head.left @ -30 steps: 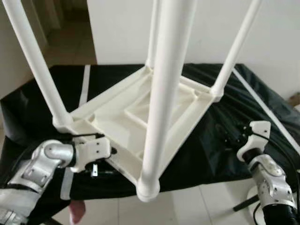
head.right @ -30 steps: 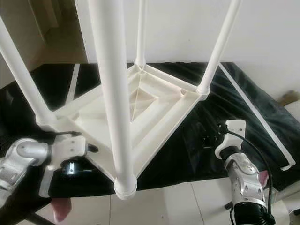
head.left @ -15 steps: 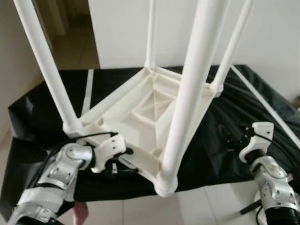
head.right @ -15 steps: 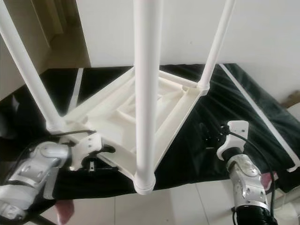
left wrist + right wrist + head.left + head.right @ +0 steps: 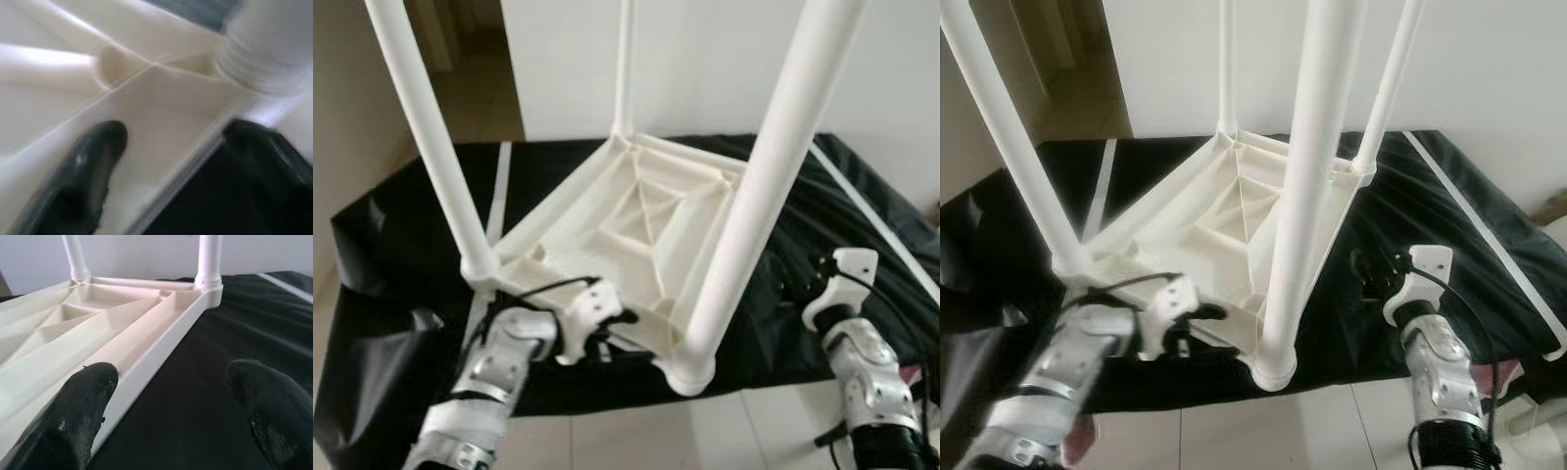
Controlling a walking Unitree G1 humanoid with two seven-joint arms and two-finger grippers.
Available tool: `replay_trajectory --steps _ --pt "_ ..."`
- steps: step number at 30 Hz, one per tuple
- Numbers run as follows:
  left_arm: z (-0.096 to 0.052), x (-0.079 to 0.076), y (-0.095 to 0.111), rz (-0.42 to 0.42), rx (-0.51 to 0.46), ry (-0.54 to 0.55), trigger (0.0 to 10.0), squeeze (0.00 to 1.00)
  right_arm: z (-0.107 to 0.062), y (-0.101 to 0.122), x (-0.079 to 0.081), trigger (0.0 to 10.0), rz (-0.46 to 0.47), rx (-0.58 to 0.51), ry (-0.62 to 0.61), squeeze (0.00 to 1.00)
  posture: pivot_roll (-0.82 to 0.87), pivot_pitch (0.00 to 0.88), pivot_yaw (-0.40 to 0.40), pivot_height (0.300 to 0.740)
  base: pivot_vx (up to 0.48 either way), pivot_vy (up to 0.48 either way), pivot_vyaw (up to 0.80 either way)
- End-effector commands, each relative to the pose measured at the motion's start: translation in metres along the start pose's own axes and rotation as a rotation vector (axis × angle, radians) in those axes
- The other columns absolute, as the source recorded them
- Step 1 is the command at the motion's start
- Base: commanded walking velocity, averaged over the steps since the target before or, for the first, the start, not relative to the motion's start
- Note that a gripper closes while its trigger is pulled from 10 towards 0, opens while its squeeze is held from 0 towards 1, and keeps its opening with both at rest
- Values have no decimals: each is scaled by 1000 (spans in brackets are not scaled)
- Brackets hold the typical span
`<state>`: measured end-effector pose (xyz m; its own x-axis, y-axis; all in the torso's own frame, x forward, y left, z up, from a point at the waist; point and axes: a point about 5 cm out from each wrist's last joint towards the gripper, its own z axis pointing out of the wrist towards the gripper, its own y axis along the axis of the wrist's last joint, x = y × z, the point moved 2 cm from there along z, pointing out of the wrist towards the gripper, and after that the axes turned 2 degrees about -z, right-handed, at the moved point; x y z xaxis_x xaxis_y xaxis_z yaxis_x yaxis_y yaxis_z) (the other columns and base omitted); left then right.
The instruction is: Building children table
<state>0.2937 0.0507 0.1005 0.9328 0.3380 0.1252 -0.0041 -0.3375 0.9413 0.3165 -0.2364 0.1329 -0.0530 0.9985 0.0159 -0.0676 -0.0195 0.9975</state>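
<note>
A white plastic table (image 5: 636, 220) lies upside down on a surface draped in black cloth (image 5: 401, 255), its four legs (image 5: 773, 166) pointing up toward the camera; the ribbed underside forms open triangular compartments, and nothing can be seen in them. The left gripper (image 5: 607, 338) is at the table's near edge, beside the nearest leg socket; its wrist view shows one black finger (image 5: 83, 171) lying inside the frame's channel and the other outside the rim over the black cloth, so the fingers straddle the rim; whether they press on it cannot be told. The right gripper (image 5: 171, 396) hovers over the cloth by the table's right edge, fingers spread wide and holding nothing; one finger (image 5: 80, 404) sits just beside the rim, the other (image 5: 269, 401) is over bare cloth. The head views show the table's underside, both silver arms and a pale wall (image 5: 724, 59) behind; the right wrist view looks low along the table's edge toward two far legs; the left wrist view is close and blurred, with a leg socket (image 5: 266, 54) near the fingers. A white strip (image 5: 1479, 230) lies across the cloth on the right.
</note>
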Motion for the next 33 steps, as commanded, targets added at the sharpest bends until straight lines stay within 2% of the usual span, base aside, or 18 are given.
replay_trajectory --steps 1,5,10,12,16,17,18,21,25,26,29,31,33 --pt "0 20 -9 -24 43 378 10000 0 1 -3 4 10000 -3 10 7 0 79 0 -7 740 0 0 0" --pt "-1 25 -6 14 41 381 10000 0 3 -1 6 10000 2 3 12 0 80 0 -9 740 0 0 0" --pt "-18 42 0 29 42 366 10000 0 4 2 4 10000 2 -4 10 0 80 0 -11 740 0 0 0" --pt "-28 45 5 62 31 321 10000 0 2 4 3 10000 7 -12 29 0 78 0 -13 740 0 0 0" --pt "-35 48 7 97 37 299 10000 0 0 7 4 10000 11 -21 58 0 78 0 -14 740 0 0 0" --pt "-39 55 6 115 61 339 10000 0 -1 8 3 10000 7 -23 69 0 77 0 -14 740 0 0 0" --pt "-39 55 6 115 61 339 10000 0 -1 8 3 10000 7 -23 69 0 77 0 -14 740 0 0 0" --pt "-45 75 0 102 113 463 10000 0 -4 11 -5 10000 -15 -25 49 0 66 0 -12 740 0 0 0" --pt "-45 73 0 103 107 448 10000 0 -5 12 -7 10000 -13 -29 47 0 62 0 -15 740 0 0 0" --pt "-41 62 0 101 93 363 10000 0 -7 15 -8 10000 -17 -31 60 0 59 0 -23 740 0 0 0" --pt "-39 57 -1 108 92 329 10000 0 -8 16 -8 10000 -21 -30 67 0 59 0 -27 740 0 0 0" --pt "-36 47 2 164 77 212 10000 0 -8 16 -10 10000 -33 -23 75 0 57 0 -32 740 0 0 0" --pt "-36 47 2 164 77 212 10000 0 -8 16 -10 10000 -33 -23 75 0 57 0 -32 740 0 0 0"
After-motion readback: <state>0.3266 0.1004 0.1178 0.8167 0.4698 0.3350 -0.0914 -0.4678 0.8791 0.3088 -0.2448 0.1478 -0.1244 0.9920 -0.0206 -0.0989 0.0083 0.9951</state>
